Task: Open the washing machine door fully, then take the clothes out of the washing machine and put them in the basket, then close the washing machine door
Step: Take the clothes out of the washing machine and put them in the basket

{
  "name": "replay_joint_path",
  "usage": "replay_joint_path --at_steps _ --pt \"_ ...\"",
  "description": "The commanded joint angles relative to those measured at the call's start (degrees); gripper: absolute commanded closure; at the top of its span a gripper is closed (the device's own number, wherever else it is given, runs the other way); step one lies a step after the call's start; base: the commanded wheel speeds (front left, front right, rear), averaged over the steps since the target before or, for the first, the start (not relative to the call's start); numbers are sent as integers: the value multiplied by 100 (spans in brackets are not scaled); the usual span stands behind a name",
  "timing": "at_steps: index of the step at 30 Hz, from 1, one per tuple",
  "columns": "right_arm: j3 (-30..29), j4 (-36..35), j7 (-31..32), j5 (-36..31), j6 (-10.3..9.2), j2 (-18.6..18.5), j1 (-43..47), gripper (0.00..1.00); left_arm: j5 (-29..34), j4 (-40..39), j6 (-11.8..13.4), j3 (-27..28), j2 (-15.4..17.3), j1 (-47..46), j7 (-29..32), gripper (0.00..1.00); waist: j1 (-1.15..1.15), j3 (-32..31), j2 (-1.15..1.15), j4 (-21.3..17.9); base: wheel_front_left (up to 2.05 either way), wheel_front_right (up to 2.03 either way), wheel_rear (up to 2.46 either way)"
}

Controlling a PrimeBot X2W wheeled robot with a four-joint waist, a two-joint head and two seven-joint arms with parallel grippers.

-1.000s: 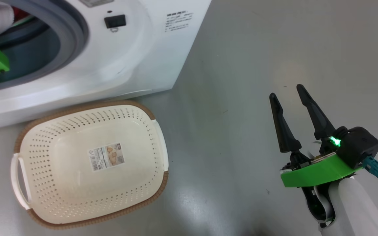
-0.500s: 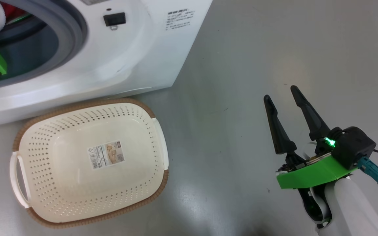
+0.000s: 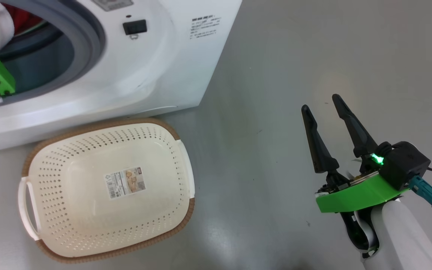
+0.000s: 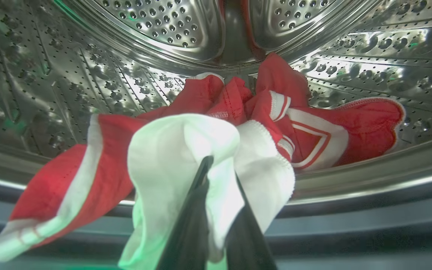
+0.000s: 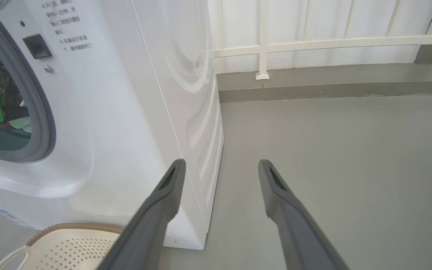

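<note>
Two grippers are in view. The right gripper (image 3: pixel 321 102) hangs over the grey floor (image 3: pixel 276 56) with its fingers spread wide, holding nothing. The basket (image 3: pixel 156 157) sits on the floor just in front of the washing machine (image 3: pixel 156 63). At the drum mouth, the left gripper (image 4: pixel 216 174) is clamped on a white fold of the clothes (image 4: pixel 306 135), which lie inside the drum (image 4: pixel 163 22).

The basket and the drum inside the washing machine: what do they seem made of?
The basket looks like matte cream plastic: moulded holes, brown woven-look rim. The drum seems polished metal, probably steel: bright reflections, punched holes.
</note>
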Motion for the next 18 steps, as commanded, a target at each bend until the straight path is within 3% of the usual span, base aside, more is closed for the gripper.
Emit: replay_joint_path --at_steps 1,11,18 --pt "117 -115 -37 -33 19 -9 112 0 -42 -209 -18 106 245 168 -156 100 0 -84 0 64 0 0 0" --pt "173 -78 -37 -192 19 -9 274 0 -178 -900 122 182 -27 901 -947 100 0 -471 0 301 0 0 0" --pt "214 -13 -37 -279 19 -9 457 0 -170 -2076 453 220 -214 1893 -1218 100 0 -842 0 443 0 0 0"
